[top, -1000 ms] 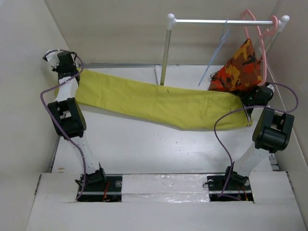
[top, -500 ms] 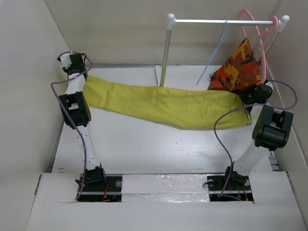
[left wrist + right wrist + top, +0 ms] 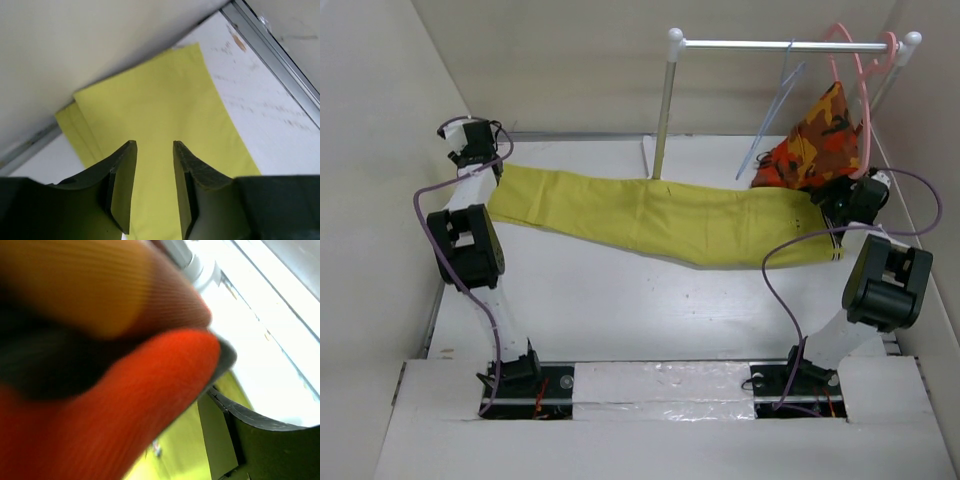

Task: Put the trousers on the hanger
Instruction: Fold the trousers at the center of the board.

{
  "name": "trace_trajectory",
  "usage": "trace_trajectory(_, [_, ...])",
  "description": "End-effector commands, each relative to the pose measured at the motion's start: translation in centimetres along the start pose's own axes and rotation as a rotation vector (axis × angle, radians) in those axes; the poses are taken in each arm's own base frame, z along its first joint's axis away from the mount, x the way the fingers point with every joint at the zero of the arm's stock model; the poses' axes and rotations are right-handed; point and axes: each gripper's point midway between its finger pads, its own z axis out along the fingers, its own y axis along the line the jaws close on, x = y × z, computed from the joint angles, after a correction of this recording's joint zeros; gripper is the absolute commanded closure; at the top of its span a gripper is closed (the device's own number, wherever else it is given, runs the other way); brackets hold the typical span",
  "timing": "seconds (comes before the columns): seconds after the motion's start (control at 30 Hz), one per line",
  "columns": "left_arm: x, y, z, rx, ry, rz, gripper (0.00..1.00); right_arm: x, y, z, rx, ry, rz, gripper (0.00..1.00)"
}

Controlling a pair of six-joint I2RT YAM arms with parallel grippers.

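Observation:
The mustard-yellow trousers (image 3: 660, 215) lie stretched across the table, their striped waistband (image 3: 836, 243) at the right end. The pale-blue wire hanger (image 3: 772, 100) hangs from the rail, apart from them. My left gripper (image 3: 475, 150) hovers over the leg end; in the left wrist view it (image 3: 154, 145) stands open above the yellow cloth (image 3: 165, 95), holding nothing. My right gripper (image 3: 840, 205) is at the waistband end. In the right wrist view only one finger (image 3: 220, 440) shows, set far to the side, with yellow cloth (image 3: 185, 450) beyond it; the camouflage garment hides the other.
A metal rail (image 3: 780, 45) on a post (image 3: 665, 110) stands at the back. A pink hanger (image 3: 860, 80) on it carries the orange-red camouflage garment (image 3: 815, 140), which presses against my right wrist camera (image 3: 125, 390). Side walls close in on both arms.
Both grippers have opened and let go of the trousers, whose ends have settled on the table. The left arm has moved lower and to the right, still over the leg end.

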Motion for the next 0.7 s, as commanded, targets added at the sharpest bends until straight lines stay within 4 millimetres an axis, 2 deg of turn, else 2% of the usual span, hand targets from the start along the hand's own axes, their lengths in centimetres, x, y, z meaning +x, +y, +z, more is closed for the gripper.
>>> trace_trajectory(0.0, [0.1,-0.8,-3.7,0.109,0.024,-0.087,0.69,-0.6,2.6,-2.9,-0.088,-0.060,-0.046,0.28])
trace_trajectory(0.03, [0.8,-0.5,-4.1,0.107,0.045,-0.102,0.76,-0.8,2.9,-3.8,-0.096,-0.071,-0.050,0.32])
trace_trajectory(0.07, [2.8,-0.1,-4.1,0.116,0.095,-0.086,0.76,0.0,3.4,-4.2,-0.113,-0.061,-0.057,0.49])
trace_trajectory(0.13, [4.4,0.6,-4.1,0.111,0.148,-0.070,0.72,2.4,4.2,-5.2,-0.144,-0.026,-0.072,0.86])
trace_trajectory(0.17, [5.5,1.3,-4.0,0.102,0.194,-0.061,0.70,3.0,4.6,-5.4,-0.167,-0.023,-0.078,1.00])
trace_trajectory(0.23, [7.0,2.1,-3.5,0.076,0.247,-0.056,0.66,5.1,4.8,-5.7,-0.181,0.016,-0.085,1.00])
trace_trajectory(0.3, [8.2,3.2,-3.2,0.051,0.284,-0.058,0.62,6.0,4.6,-5.9,-0.194,0.027,-0.086,1.00])
trace_trajectory(0.33, [8.6,3.8,-2.9,0.034,0.293,-0.062,0.57,6.5,4.4,-6.0,-0.193,0.037,-0.085,0.98])
trace_trajectory(0.37, [9.3,4.2,-2.8,0.020,0.301,-0.061,0.56,7.4,4.1,-6.2,-0.196,0.052,-0.082,0.88])
trace_trajectory(0.43, [10.1,5.1,-2.2,-0.007,0.312,-0.060,0.54,7.7,2.9,-6.3,-0.186,0.052,-0.062,0.74])
trace_trajectory(0.47, [10.4,5.2,-2.0,-0.013,0.319,-0.058,0.53,8.3,2.2,-6.5,-0.174,0.061,-0.052,0.55])
trace_trajectory(0.5, [10.6,5.2,-1.8,-0.018,0.323,-0.057,0.53,8.7,1.8,-6.5,-0.167,0.070,-0.033,0.48])
trace_trajectory(0.57, [11.4,5.4,-1.4,-0.027,0.336,-0.054,0.53,8.8,0.7,-6.7,-0.146,0.058,-0.008,0.39])
trace_trajectory(0.6, [11.5,5.3,-1.2,-0.029,0.336,-0.055,0.53,9.6,-0.1,-7.0,-0.124,0.071,0.012,0.38])
trace_trajectory(0.67, [12.0,5.5,-0.8,-0.042,0.343,-0.050,0.53,9.5,-0.9,-7.5,-0.118,0.052,0.023,0.38])
